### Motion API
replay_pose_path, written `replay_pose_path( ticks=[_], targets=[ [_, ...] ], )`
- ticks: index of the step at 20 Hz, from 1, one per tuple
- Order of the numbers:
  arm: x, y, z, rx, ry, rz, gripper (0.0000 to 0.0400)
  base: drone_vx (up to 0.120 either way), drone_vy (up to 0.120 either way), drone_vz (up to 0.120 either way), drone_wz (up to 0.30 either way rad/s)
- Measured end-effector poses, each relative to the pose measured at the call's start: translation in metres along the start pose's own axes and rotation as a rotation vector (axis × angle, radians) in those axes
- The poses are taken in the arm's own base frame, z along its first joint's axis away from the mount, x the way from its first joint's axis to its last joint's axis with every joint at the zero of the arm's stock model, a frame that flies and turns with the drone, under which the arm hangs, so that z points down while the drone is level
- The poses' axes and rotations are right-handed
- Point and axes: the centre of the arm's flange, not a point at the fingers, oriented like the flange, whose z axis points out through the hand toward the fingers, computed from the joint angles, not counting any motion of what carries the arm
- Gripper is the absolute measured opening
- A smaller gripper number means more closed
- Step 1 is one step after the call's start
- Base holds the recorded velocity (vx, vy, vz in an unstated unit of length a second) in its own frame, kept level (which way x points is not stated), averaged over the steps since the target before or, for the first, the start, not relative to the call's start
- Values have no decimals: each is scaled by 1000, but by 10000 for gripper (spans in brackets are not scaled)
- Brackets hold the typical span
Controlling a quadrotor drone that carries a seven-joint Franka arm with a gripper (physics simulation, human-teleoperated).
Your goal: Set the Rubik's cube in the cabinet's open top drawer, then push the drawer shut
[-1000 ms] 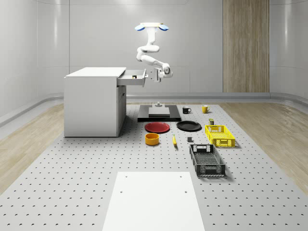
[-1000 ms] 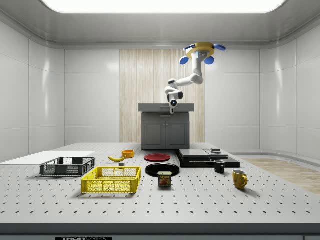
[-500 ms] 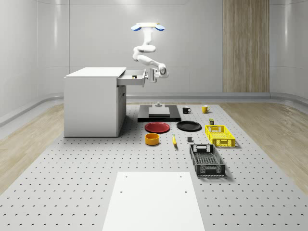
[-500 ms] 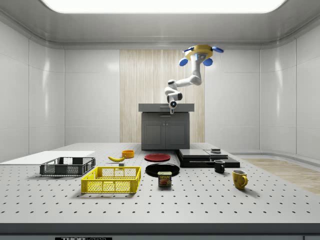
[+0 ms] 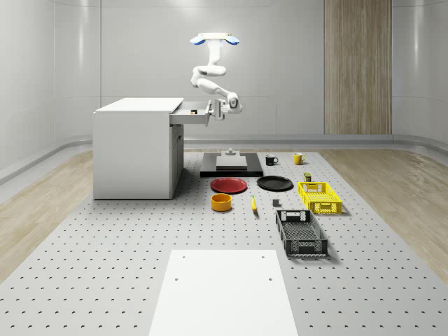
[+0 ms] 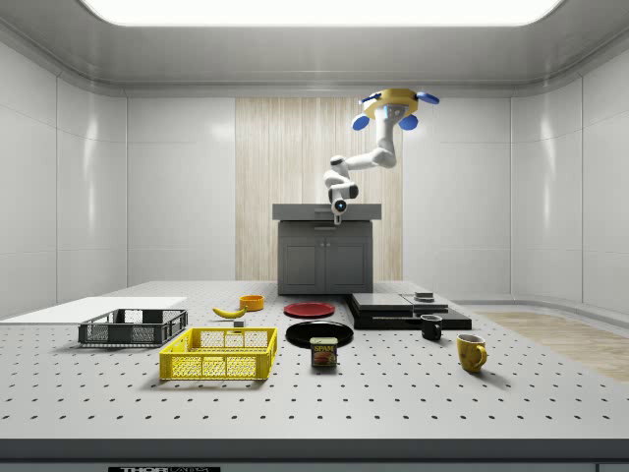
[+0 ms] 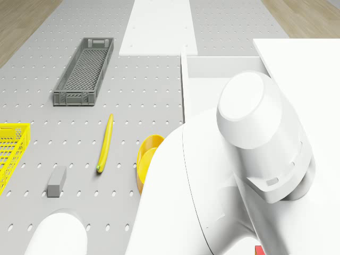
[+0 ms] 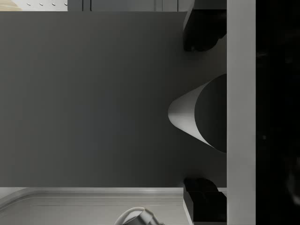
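Cube (image 5: 192, 110) already sits in the drawer (image 5: 190, 114), drone (image 5: 213, 39) hovers just off the cabinet's (image 5: 133, 147) front edge, gripper (image 5: 218, 110) right at the drawer front, grip state I can't tell.

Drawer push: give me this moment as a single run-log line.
phase: closing | drone: hovering above drawer front | gripper: against top drawer front | drawer: partly open | Rubik's cube: inside drawer
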Motion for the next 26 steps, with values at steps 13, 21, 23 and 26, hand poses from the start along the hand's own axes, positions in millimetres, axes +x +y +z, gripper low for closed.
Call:
replay_pose_path(
  ticks=[13, 21, 23, 26],
  targets=[
    [0, 0, 70, 0, 0, 0, 400, 0, 0, 0, 0],
    [0, 0, 116, 0, 0, 2, 400, 0, 0, 0, 0],
    [-1, -1, 127, 0, 0, 6, 400, 0, 0, 0, 0],
    [-1, -1, 144, 0, 0, 9, 400, 0, 0, 0, 0]
  ],
)
